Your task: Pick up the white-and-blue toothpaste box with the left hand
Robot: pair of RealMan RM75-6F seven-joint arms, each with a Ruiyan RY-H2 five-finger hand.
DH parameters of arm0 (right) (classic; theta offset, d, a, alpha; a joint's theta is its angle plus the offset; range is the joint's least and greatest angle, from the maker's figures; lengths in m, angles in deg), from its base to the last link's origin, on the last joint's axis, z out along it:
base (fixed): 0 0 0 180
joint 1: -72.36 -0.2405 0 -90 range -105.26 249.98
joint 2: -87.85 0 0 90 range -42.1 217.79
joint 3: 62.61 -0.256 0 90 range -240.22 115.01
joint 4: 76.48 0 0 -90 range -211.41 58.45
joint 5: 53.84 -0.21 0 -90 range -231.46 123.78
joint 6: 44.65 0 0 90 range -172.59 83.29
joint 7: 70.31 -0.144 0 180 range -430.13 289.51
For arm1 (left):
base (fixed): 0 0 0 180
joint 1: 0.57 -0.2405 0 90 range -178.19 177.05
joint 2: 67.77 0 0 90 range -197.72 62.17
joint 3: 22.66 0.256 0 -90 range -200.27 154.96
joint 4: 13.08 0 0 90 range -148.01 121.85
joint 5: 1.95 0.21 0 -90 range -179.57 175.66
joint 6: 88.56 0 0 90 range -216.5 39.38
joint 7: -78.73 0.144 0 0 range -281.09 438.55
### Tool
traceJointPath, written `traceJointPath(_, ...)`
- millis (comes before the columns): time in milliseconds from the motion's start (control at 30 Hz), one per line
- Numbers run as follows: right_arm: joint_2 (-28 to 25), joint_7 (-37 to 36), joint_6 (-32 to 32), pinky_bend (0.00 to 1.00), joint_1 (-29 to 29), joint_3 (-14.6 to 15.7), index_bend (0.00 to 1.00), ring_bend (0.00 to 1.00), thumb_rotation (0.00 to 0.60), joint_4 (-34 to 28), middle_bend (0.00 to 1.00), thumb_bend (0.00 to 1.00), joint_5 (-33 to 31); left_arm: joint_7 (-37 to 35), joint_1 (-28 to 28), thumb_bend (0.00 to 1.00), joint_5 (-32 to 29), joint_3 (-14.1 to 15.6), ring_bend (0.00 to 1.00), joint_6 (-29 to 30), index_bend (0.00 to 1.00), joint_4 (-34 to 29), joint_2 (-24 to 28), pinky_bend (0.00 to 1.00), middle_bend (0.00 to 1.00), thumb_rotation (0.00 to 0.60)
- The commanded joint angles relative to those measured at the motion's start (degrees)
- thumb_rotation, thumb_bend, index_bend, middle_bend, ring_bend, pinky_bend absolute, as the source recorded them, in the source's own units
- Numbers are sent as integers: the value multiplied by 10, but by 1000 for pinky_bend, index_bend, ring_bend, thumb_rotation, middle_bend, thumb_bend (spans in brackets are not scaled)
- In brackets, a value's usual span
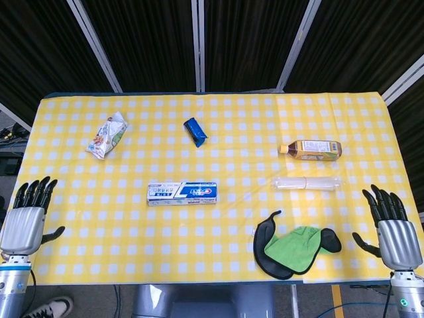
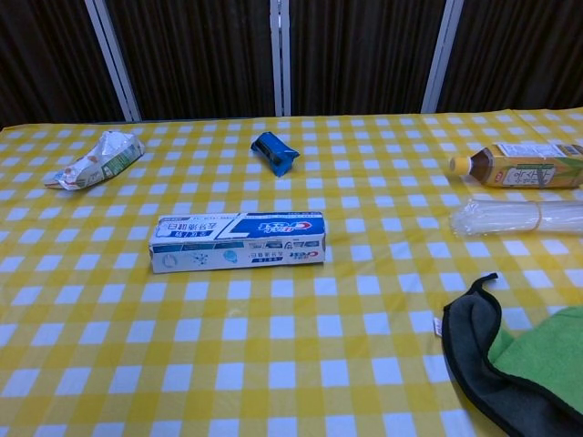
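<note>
Waiting at the near-left corner of the counter point(image 1: 218, 106), your left hand point(image 1: 26, 222) is holding nothing, fingers spread and pointing away from you. The white-and-blue toothpaste box point(image 1: 182, 193) is lying flat on the checked cloth well off to that hand's right and a little ahead of it, long side facing you, with bare cloth all around it. Your right hand point(image 1: 395, 232) is sitting equally empty, fingers apart, at the opposite corner, and it is taking no part in this.

The whole reach is ahead of you, and that is where the risks are lying. The box is light and sitting on smooth cloth, so if you are coming in low from the side, your fingertips are likely to nudge it forward or spin it before you close. Coming down from above across the narrow width looks safer. If you are closing too hard, thin cardboard may be buckling; too softly, and it may be slipping out as you lift. The snack packet point(image 1: 106, 136) ahead of the left hand and the small blue packet point(image 1: 195, 131) beyond the box are both well apart from your path, so they are posing little danger.
</note>
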Motion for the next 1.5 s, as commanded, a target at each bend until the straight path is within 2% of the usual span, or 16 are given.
traceJointPath(33, -3, -7, 4, 0, -2, -2, 0, 0, 600, 2, 0, 106, -3, 16, 31, 127, -20, -22, 0, -35, 2, -6, -2, 20, 0, 600)
traceJointPath(300, -10, -30, 4, 0, -1, -8, 0, 0, 600, 1, 0, 106, -12, 60, 137, 128, -91, -85, 0, -155, 61, -16, -4, 79, 0, 600)
traceJointPath(533, -20, -60, 17, 0, -3, -16, 0, 0, 600, 6, 0, 105, -35, 133, 258, 128, -247, -131, 0, -278, 77, 22, -60, 103, 0, 600)
traceJointPath(633, -24, -72, 23, 0, -4, -20, 0, 0, 600, 9, 0, 106, -44, 160, 302, 132, -313, -140, 0, -308, 82, 38, -84, 103, 0, 600)
traceJointPath(900, -32, -99, 32, 0, -4, -25, 0, 0, 600, 14, 0, 107, -57, 241, 409, 133, -451, -137, 14, -328, 109, 85, -151, 117, 0, 600)
traceJointPath(1067, -37, -114, 37, 0, -5, -28, 0, 0, 600, 17, 0, 106, -63, 260, 459, 133, -521, -143, 32, -322, 123, 109, -194, 129, 0, 600)
traceJointPath(1500, -49, -154, 41, 0, -2, -35, 0, 0, 600, 22, 0, 106, -75, 306, 558, 134, -618, -131, 42, -296, 137, 158, -270, 137, 0, 600)
